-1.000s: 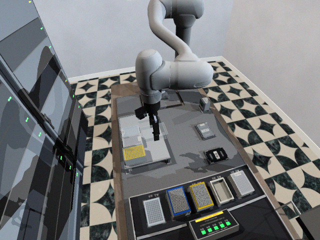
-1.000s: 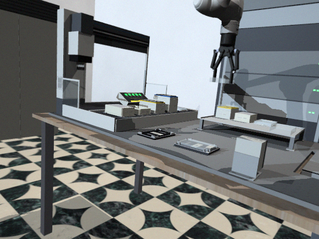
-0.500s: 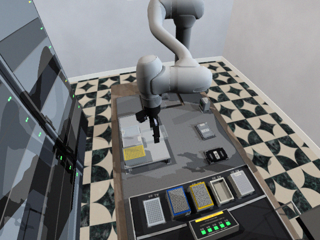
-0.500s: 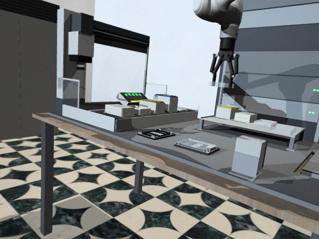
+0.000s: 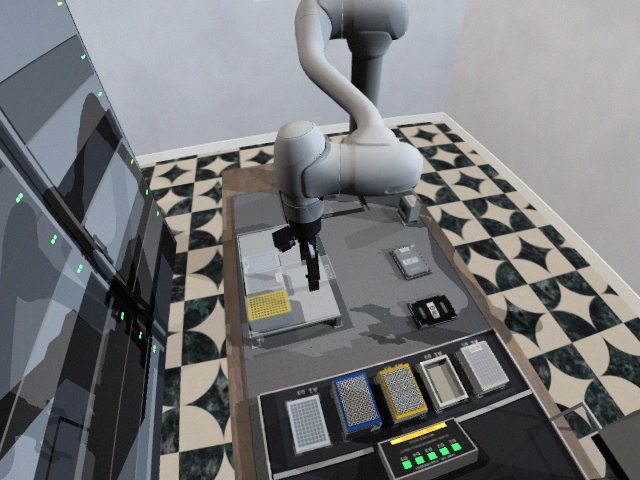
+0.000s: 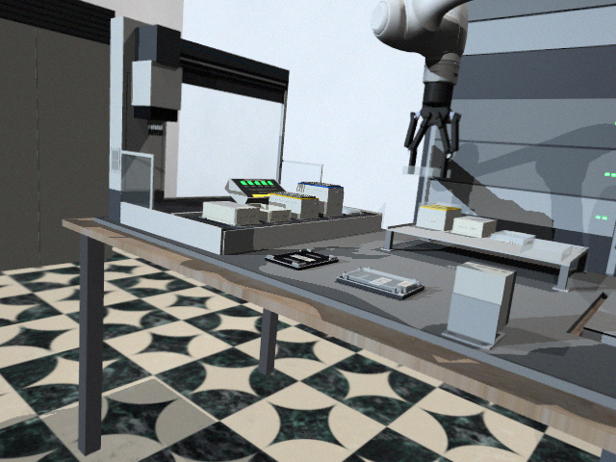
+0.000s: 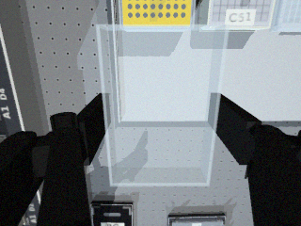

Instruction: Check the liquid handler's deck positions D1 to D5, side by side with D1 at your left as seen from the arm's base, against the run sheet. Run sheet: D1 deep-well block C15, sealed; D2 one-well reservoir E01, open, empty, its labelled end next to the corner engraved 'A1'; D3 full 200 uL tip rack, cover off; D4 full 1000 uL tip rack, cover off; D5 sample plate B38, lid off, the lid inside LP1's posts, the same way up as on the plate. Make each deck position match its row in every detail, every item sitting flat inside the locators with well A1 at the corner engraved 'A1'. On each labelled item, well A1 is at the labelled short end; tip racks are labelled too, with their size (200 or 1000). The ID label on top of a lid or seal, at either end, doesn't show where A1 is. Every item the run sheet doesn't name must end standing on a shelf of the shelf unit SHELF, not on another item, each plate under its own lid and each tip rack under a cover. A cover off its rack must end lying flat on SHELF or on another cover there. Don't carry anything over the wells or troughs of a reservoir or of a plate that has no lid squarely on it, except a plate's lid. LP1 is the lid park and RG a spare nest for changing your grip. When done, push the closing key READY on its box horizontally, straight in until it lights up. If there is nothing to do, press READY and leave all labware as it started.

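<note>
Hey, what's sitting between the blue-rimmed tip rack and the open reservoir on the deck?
One item: the yellow-rimmed tip rack, cover off, stands between the blue-rimmed tip rack and the open reservoir. The top view shows it best.

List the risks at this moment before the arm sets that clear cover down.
1. The gripper pinches the clear cover only by its side walls, high above the shelf; a slip would likely drop it.
2. The yellow tip rack and plate CS1 already stand on the shelf, so the cover might land on them rather than lie flat.
</note>
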